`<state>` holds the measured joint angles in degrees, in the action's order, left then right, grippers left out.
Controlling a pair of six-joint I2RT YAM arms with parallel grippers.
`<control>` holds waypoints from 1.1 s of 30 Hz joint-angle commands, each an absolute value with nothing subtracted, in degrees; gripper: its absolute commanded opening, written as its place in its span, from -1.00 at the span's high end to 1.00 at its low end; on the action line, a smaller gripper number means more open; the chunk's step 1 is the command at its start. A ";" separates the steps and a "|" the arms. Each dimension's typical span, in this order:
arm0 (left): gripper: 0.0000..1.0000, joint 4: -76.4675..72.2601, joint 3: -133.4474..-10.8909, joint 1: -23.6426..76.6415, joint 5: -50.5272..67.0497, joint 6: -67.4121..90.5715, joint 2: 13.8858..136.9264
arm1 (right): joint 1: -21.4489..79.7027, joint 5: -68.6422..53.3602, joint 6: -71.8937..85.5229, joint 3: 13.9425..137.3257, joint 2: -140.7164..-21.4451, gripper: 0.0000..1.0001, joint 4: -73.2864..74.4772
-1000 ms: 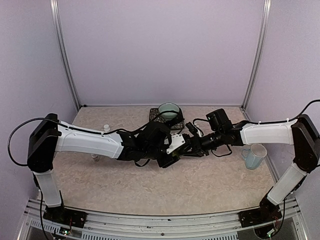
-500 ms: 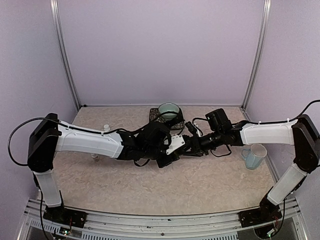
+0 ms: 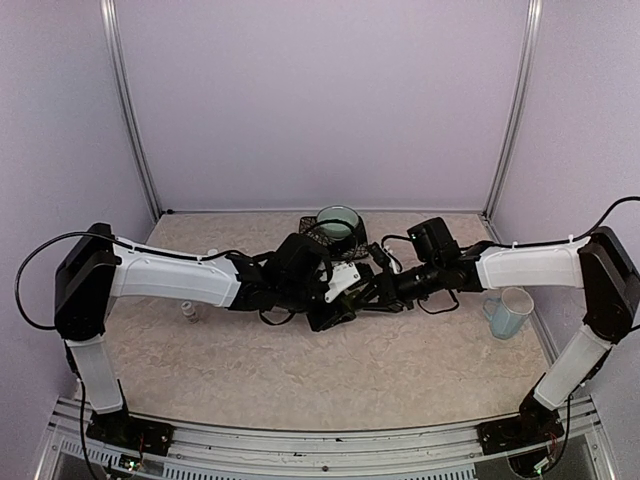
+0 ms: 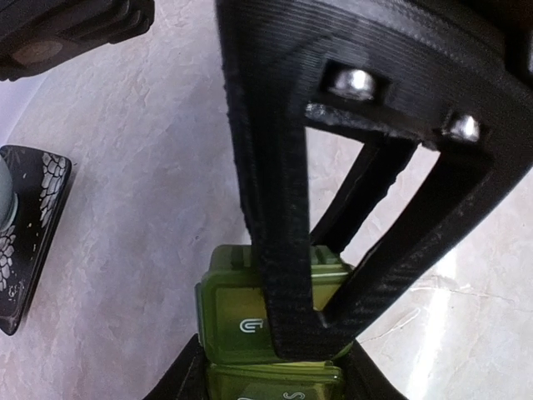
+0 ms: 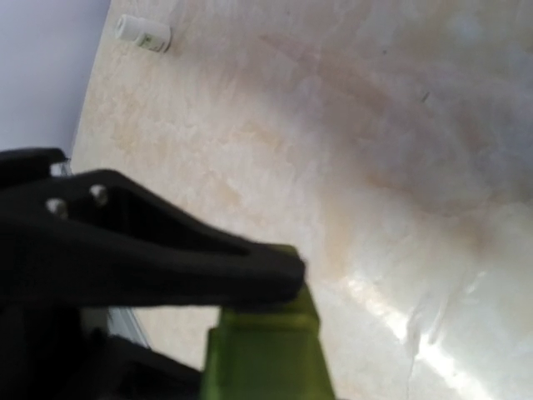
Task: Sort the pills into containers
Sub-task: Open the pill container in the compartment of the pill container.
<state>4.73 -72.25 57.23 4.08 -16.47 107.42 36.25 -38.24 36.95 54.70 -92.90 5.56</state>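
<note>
The containers [image 4: 237,312], a dark green strip of joined lidded compartments, are held above the table with my left gripper [image 4: 273,379] shut on their sides, one black finger [image 4: 179,379] on each flank. My right gripper [image 4: 300,337] is shut on the end compartment, its tips a little apart. In the right wrist view the containers [image 5: 266,358] are a green blur under a black finger [image 5: 166,267]. From above, both grippers meet mid-table, left gripper [image 3: 335,312] and right gripper [image 3: 366,295], and hide the strip. No pills are in view.
A teal bowl [image 3: 338,220] stands on a black patterned mat [image 3: 312,232] just behind the grippers, and that mat [image 4: 29,233] also shows at the left wrist view's edge. A pale blue mug [image 3: 508,312] stands at the right. A small white bottle [image 3: 188,312] stands at the left, and another bottle [image 5: 143,33] lies on its side.
My left gripper's jaws have narrowed onto the strip. Both wrists have drifted slightly left and toward the back. The right gripper has stayed shut on the end compartment.
</note>
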 commanded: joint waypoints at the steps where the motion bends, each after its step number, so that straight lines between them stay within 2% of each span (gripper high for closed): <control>1: 0.35 4.53 -72.15 54.75 11.32 -10.72 100.69 | 34.60 -27.43 30.32 52.66 -95.24 0.92 10.29; 6: 0.32 4.70 -72.15 54.58 12.40 -9.85 99.79 | 34.13 -27.78 30.15 52.48 -96.12 0.92 9.83; 7: 0.25 4.69 -72.09 54.58 12.41 -9.65 99.53 | 34.10 -28.10 30.21 52.41 -96.23 0.92 9.73; 11: -0.25 4.49 -71.35 54.45 11.28 -9.54 98.90 | 34.10 -30.50 30.71 52.25 -95.69 0.92 8.82; 14: -0.42 4.13 -71.20 53.93 9.38 -9.05 98.71 | 34.12 -31.82 30.76 52.22 -94.57 0.92 8.60; 17: -0.48 3.68 -70.98 53.50 6.57 -8.68 98.37 | 34.12 -32.73 30.34 52.08 -93.77 0.92 8.80; 20: -0.66 3.18 -70.89 53.46 7.48 -8.62 98.08 | 34.10 -33.39 30.77 52.07 -93.31 0.92 8.95; 22: -0.94 2.80 -70.59 54.26 7.04 -9.11 98.09 | 34.10 -34.12 31.41 52.17 -93.21 0.92 8.77; 29: -0.98 3.57 -71.31 59.52 -0.79 -13.00 101.92 | 34.01 -38.83 34.22 52.93 -92.35 0.92 6.20; 33: -0.98 4.47 -72.50 60.24 -1.45 -13.34 104.63 | 34.01 -40.65 35.22 53.19 -91.53 0.92 5.61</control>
<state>3.90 -71.35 59.96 1.23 -11.79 101.60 34.09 -37.41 33.67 52.34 -93.93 7.46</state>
